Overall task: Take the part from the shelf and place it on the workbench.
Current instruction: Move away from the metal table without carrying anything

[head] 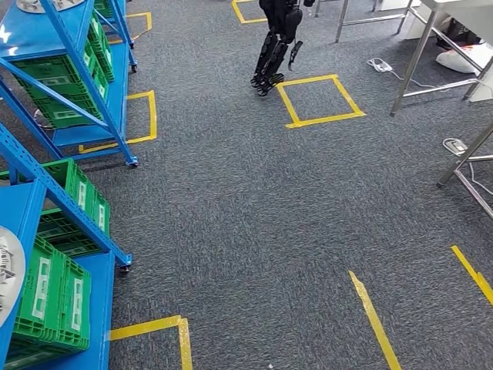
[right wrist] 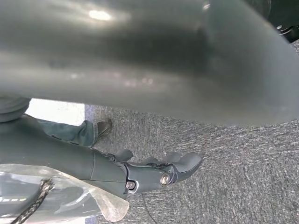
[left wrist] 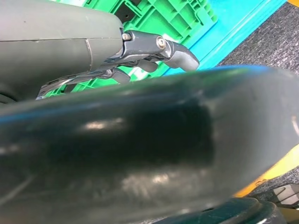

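A round silver part (head: 7,271) lies on the top of the near blue shelf (head: 64,208) at the left edge of the head view. A second silver part (head: 41,4) sits on the farther blue shelf (head: 87,62). The workbench (head: 420,54) stands at the far right on metal legs. My left hand (left wrist: 155,51) hangs with its fingers stretched out and nothing in them, beside a green crate (left wrist: 166,16) on blue shelving. My right hand (right wrist: 159,170) hangs over grey carpet, fingers extended and holding nothing.
Green crates (head: 55,297) fill the lower shelf levels. Another black humanoid robot (head: 278,42) stands by a yellow taped square (head: 320,100). Yellow tape lines (head: 372,316) mark the grey carpet. Cables and a power strip (head: 380,65) lie near the workbench legs. A person's trouser leg (right wrist: 79,133) is behind my right hand.
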`<state>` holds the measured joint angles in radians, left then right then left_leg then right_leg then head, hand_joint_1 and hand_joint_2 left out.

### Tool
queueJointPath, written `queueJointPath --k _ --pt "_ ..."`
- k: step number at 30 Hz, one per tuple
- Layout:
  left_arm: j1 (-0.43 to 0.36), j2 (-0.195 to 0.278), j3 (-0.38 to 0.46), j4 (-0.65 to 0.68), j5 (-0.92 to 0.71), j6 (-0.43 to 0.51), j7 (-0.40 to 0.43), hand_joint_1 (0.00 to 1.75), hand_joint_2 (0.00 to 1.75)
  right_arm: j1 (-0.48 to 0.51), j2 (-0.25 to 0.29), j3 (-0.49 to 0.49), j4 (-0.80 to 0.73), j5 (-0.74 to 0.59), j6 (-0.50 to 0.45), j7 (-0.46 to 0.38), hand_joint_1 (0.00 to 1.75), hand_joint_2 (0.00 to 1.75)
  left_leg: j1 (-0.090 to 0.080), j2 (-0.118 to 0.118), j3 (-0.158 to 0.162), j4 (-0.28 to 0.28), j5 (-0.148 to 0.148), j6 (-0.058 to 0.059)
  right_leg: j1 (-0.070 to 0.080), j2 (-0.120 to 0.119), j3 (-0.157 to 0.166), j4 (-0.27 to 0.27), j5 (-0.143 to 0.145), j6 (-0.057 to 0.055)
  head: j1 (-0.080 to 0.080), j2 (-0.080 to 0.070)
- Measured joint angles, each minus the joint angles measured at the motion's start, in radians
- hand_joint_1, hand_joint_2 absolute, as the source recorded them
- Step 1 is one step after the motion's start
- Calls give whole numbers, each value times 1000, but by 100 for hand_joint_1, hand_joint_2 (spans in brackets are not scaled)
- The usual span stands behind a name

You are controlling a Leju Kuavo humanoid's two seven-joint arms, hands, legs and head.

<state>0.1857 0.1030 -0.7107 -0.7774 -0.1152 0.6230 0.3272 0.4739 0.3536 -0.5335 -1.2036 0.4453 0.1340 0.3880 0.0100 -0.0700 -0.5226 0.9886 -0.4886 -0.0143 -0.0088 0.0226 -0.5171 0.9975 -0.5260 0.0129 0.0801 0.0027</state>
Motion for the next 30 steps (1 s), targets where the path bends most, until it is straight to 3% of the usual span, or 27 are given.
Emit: queueJointPath --k 30 --pt "8 15 -26 -33 27 35 3 0 0 -34 0 -44 36 55 18 -32 0 0 0 0 0 0 0 0 0 0 0 0 0 0 0 0"
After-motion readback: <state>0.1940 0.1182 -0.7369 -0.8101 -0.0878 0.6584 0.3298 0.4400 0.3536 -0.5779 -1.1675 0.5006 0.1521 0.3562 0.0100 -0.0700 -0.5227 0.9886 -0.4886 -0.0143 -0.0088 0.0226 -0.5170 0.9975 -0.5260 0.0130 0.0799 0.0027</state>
